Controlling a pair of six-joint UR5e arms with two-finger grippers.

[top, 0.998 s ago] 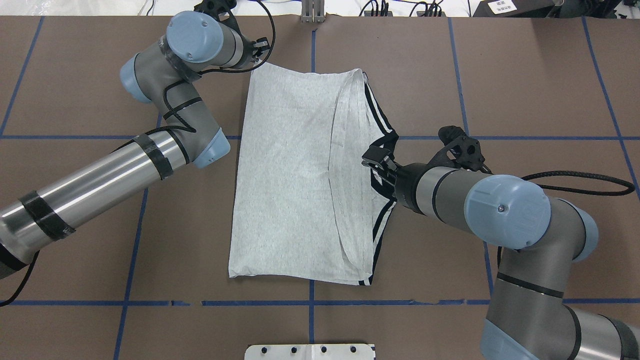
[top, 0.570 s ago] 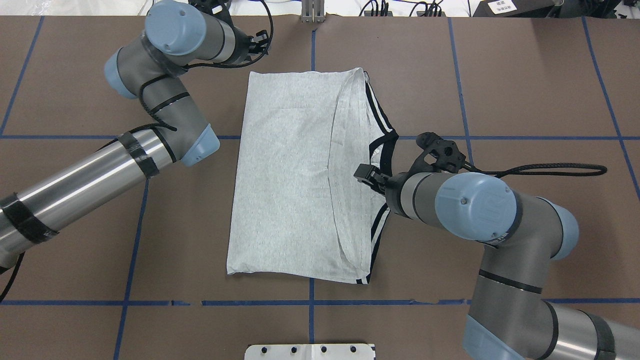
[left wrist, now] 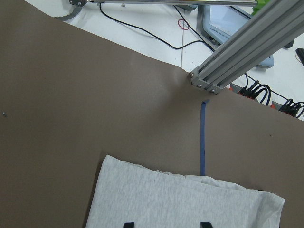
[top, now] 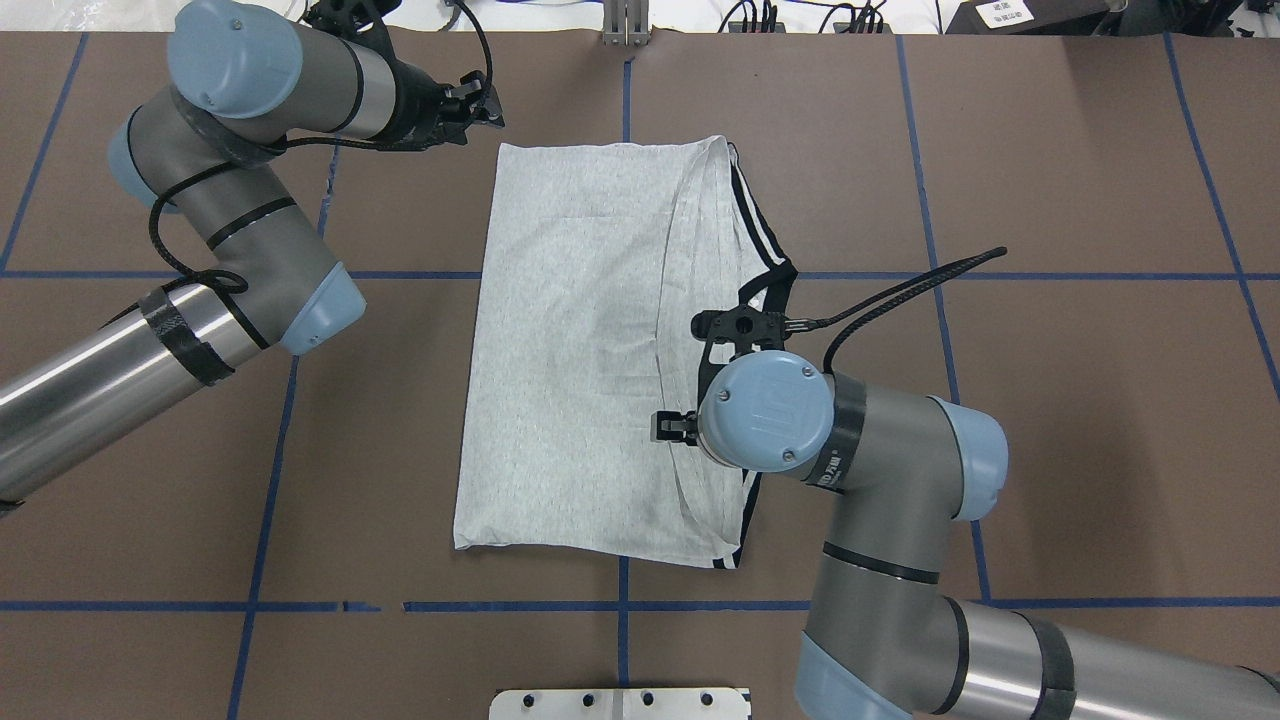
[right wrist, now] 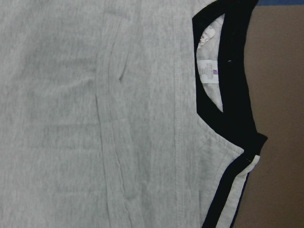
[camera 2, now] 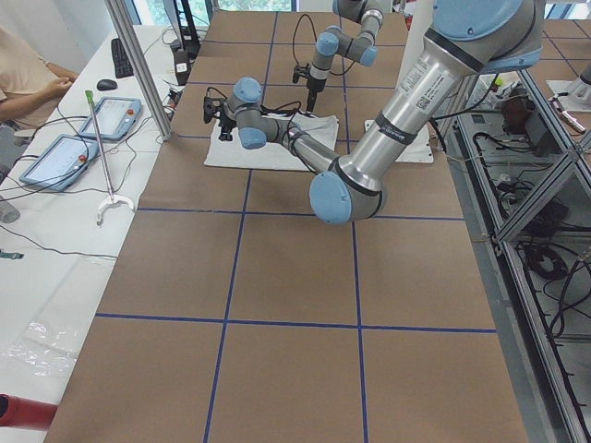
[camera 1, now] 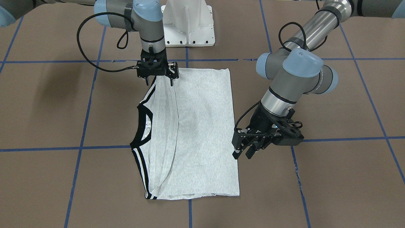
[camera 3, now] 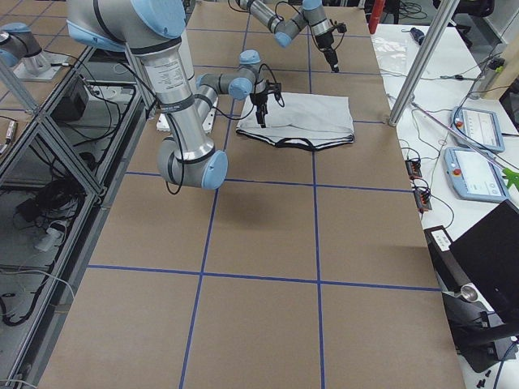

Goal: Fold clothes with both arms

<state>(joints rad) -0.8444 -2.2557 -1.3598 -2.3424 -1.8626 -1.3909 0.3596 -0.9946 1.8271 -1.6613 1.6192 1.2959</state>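
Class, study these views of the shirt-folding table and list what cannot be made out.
T-shirt: front print shows in no view; it lies folded, plain grey up.
Right end effector: in the overhead view its own wrist joint covers it.
Left end effector: the left wrist view's bottom edge cuts off all but two fingertips.
Collar label: text too blurred to read in the right wrist view.

Light heather grey across the T-shirt [top: 580, 350], with a black collar [right wrist: 235, 71] and black stripes [camera 1: 141, 167] on pale trim along the shoulder edge. Flat brown on the table [top: 1050, 180], crossed by a grid of blue tape lines [top: 1050, 275]. Silver-grey on the left arm [top: 90, 385] and right arm [top: 890, 445], light blue at the joint caps [top: 765, 410], black on the left gripper [camera 1: 242, 154], right gripper [camera 1: 159, 83] and cables [top: 900, 290], white on the pedestal [camera 1: 188, 23].
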